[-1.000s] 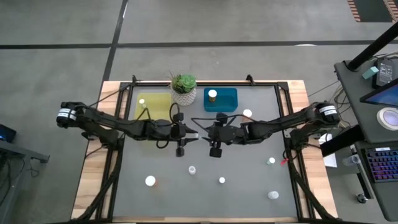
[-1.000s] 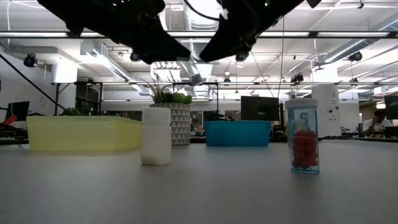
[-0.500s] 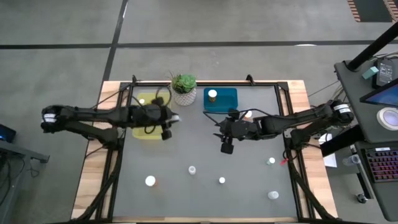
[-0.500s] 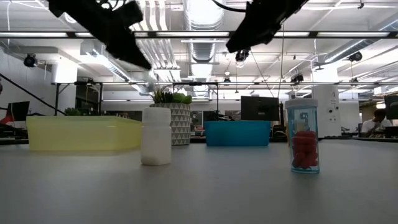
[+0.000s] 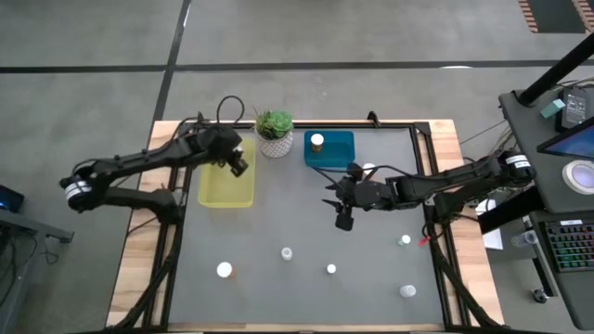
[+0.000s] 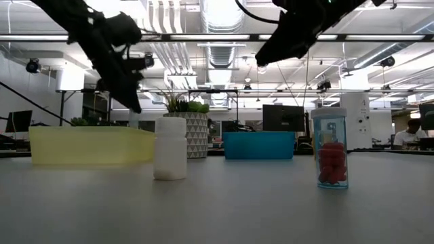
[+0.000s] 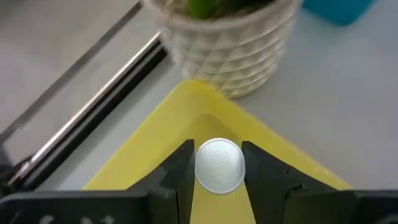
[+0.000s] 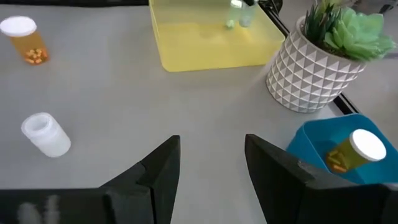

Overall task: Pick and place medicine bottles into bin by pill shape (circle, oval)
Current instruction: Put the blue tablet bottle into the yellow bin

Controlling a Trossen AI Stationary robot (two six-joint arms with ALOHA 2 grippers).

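The left pincer (image 7: 217,180) is clamped on a small bottle (image 7: 219,165) with a ribbed round white cap, held above the smooth translucent yellow bin (image 5: 225,180) at the upper left of the matte grey table (image 5: 306,232). The right pincer (image 8: 211,165) hangs empty with its fingers parted at centre right, beside the glossy blue bin (image 5: 336,147) holding an amber bottle (image 5: 317,142). A faceted white plant pot (image 5: 275,144) stands between the bins; other bottles (image 5: 224,270) dot the lower table, wood-edged on a concrete floor (image 5: 93,111).
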